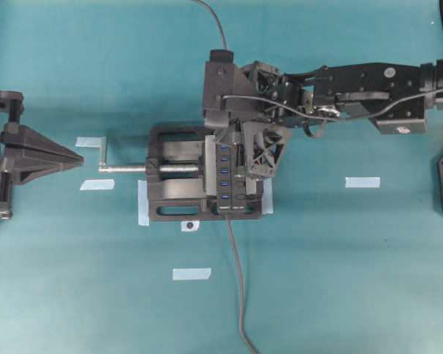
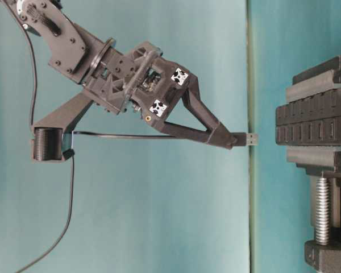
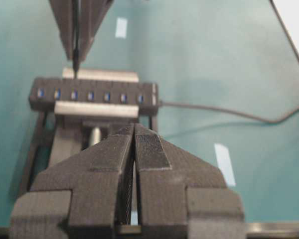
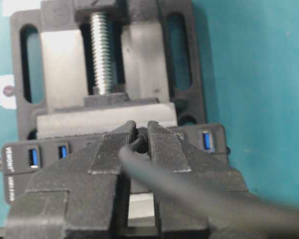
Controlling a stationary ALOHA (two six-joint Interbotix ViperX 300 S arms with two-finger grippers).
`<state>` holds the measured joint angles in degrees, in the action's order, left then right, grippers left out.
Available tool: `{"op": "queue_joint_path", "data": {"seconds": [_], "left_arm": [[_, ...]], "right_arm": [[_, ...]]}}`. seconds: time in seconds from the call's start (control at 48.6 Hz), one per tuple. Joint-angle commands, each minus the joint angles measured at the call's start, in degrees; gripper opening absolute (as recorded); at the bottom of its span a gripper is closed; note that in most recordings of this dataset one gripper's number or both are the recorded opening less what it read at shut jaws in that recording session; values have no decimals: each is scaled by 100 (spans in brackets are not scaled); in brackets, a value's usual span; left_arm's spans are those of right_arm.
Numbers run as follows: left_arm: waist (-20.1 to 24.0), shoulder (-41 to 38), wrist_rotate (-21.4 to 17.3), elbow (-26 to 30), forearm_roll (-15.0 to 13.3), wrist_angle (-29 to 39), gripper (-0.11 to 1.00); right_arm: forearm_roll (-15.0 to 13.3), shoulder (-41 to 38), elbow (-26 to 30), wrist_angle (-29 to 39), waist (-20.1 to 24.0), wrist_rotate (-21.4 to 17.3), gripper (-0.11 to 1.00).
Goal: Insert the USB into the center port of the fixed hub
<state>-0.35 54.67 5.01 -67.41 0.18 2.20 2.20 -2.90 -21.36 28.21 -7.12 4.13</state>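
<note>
Sitting parked at the far left of the overhead view, left gripper (image 1: 77, 159) with fingers (image 3: 152, 152) pressed together on nothing, well apart from the vise (image 1: 173, 193). Lying clamped in that vise, the fixed hub (image 1: 226, 181), its 7 blue slots running in a row, the center port (image 3: 90, 95) facing up and free. Hanging just above the hub, the right gripper (image 2: 230, 140), by far the nearer arm, pinching the USB (image 2: 249, 138) with fingers nearly closed, plug axis pointing straight at the port face with a clear gap. Looking offset along the row in the left wrist view; blocking the middle slots in the right wrist view, leaving exact alignment uncertain.
</note>
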Motion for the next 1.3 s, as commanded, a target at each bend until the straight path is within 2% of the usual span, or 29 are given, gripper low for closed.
{"op": "queue_joint_path", "data": {"seconds": [0.0, 0.391, 1.276], "left_arm": [[0, -26, 18, 132, 9, 26, 0], [0, -9, 26, 123, 9, 35, 0], [0, -9, 53, 114, 9, 35, 0]], "right_arm": [[0, 132, 0, -44, 35, -53, 10], [9, 123, -229, -264, 62, -158, 10], [-9, -202, -193, -272, 176, -141, 10]]}}
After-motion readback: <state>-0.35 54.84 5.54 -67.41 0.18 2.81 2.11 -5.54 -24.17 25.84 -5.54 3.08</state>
